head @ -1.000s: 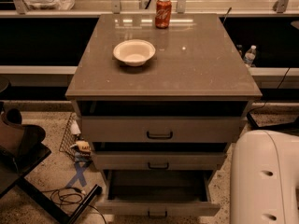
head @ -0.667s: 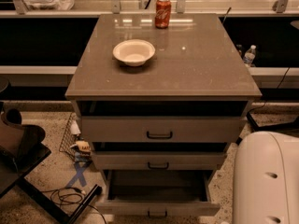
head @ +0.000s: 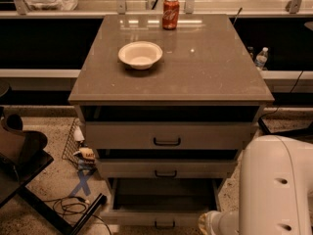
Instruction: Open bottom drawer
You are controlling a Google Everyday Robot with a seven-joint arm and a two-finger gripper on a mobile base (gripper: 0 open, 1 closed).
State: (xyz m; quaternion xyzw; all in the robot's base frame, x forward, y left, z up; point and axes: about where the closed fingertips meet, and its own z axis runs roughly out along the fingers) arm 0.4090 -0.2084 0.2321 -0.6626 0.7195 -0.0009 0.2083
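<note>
The bottom drawer (head: pixel 146 217) is the lowest of the cabinet's three grey drawers. It stands pulled out towards me, with its dark inside showing, and its small black bar handle (head: pixel 165 224) sits at the picture's bottom edge. The middle drawer (head: pixel 166 169) and the top drawer (head: pixel 166 135) stick out a little less. My white arm (head: pixel 276 185) fills the lower right corner. My gripper's tip shows at the bottom edge of the frame.
A white bowl (head: pixel 140 54) and a red soda can (head: pixel 170 12) stand on the cabinet top (head: pixel 195 72). A dark chair base (head: pixel 22 165) and cables (head: pixel 68 207) lie on the floor at left. A water bottle (head: pixel 261 58) stands behind at right.
</note>
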